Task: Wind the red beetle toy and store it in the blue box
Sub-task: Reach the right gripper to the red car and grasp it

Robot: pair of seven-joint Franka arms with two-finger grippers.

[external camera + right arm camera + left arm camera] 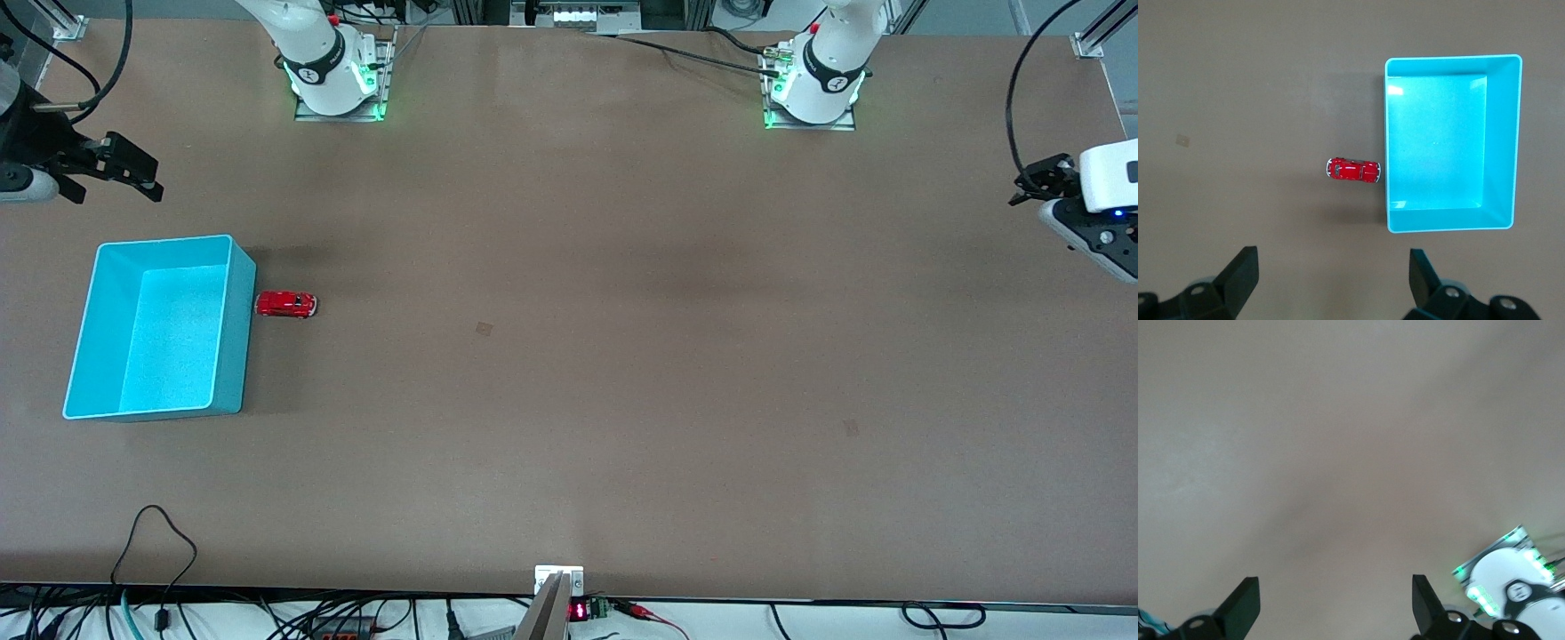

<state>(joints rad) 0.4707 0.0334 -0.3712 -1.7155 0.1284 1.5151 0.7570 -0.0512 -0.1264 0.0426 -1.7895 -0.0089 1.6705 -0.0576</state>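
The red beetle toy (pixel 286 304) stands on the table, touching or almost touching the outer wall of the blue box (pixel 233 338) on the side toward the left arm's end. The box is empty. Both show in the right wrist view, the toy (pixel 1353 170) beside the box (pixel 1451 227). My right gripper (pixel 133 173) is open and empty, high over the table near the right arm's end, apart from the box. In its wrist view its gripper (pixel 1333 273) hangs over bare table. My left gripper (pixel 1036 182) is open and empty at the left arm's end; its wrist view (pixel 1336 603) shows bare table.
The right arm's base (pixel 333 76) and the left arm's base (pixel 813 84) stand along the table's edge farthest from the front camera. Cables (pixel 160 542) lie at the edge nearest to it. A base also shows in the left wrist view (pixel 1511 587).
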